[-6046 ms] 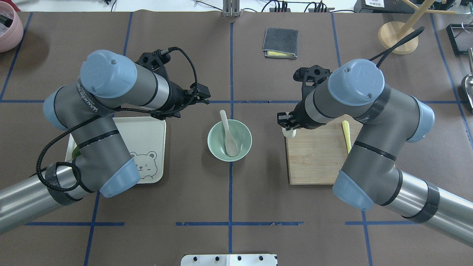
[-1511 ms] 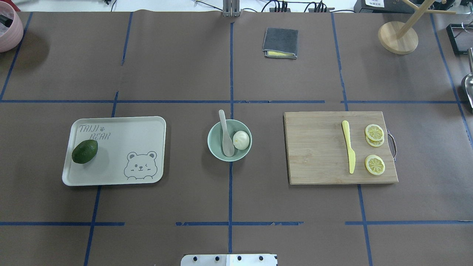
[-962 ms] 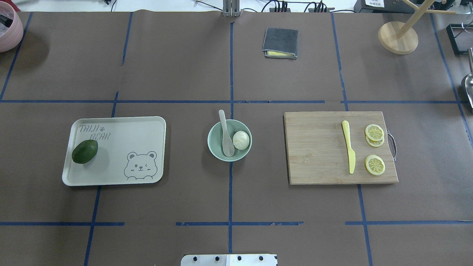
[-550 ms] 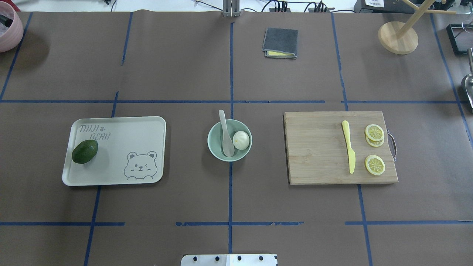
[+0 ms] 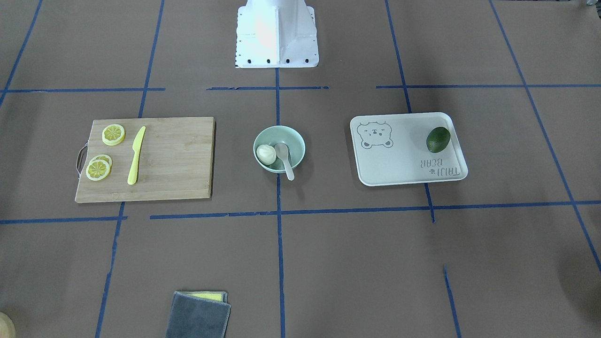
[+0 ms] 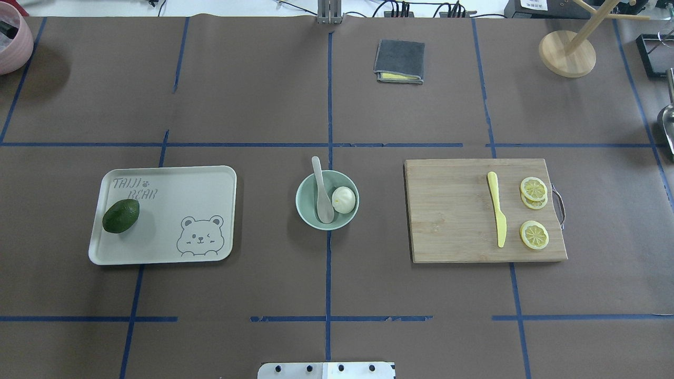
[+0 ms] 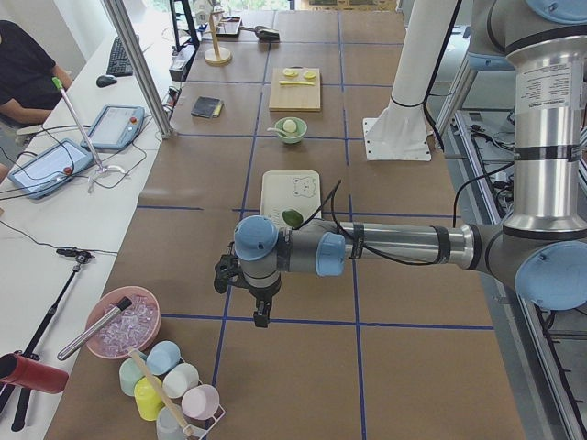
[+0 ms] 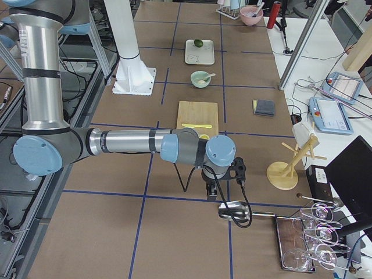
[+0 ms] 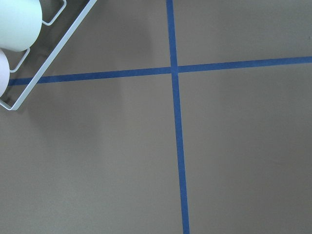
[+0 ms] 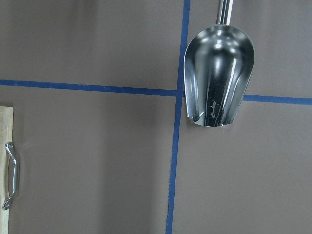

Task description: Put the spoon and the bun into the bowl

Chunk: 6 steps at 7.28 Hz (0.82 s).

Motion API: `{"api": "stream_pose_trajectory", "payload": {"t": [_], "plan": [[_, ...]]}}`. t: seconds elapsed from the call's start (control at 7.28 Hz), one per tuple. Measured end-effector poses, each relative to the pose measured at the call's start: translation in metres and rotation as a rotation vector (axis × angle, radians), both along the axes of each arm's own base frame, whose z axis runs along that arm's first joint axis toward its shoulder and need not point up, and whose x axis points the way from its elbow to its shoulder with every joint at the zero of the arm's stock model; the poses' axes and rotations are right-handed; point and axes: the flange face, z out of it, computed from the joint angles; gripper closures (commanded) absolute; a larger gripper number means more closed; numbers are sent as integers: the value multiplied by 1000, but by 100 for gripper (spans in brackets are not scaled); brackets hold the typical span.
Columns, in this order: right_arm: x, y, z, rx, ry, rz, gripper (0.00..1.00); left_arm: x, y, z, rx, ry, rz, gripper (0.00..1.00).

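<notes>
- Small white pleated bun point(image 6: 343, 200) sits inside the round mint-green bowl point(image 6: 301, 206), on its 3 o'clock side seen from overhead.
- Cream plastic spoon point(image 6: 320, 190) lies beside it, handle over the 11 o'clock rim.
- Opening of left pincer point(image 7: 261, 319) and right pincer point(image 8: 213, 190): cannot tell.

L side: the left arm point(image 7: 394, 243) has its upper link upright, its elbow bent square and its forearm level, stretched far out. The wrist sits straight above the left tool point(image 7: 261, 317). The tool points down and hangs above the counter, not touching it. Jaw state cannot be read from the side view.

R side: the right arm point(image 8: 128, 141) mirrors this pose, forearm level and extended, wrist directly above the right tool point(image 8: 213, 188). This tool also points down, clear of the counter below. Jaw state is likewise unreadable.
</notes>
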Motion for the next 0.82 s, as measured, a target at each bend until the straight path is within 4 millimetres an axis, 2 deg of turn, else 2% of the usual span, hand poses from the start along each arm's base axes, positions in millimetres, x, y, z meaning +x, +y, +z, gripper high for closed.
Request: {"api": "stream_pose_trajectory", "payload": {"t": [0.82], "plan": [[1, 2, 7, 20, 24, 30, 0, 0, -3, -5, 12, 2, 1, 0]]}}
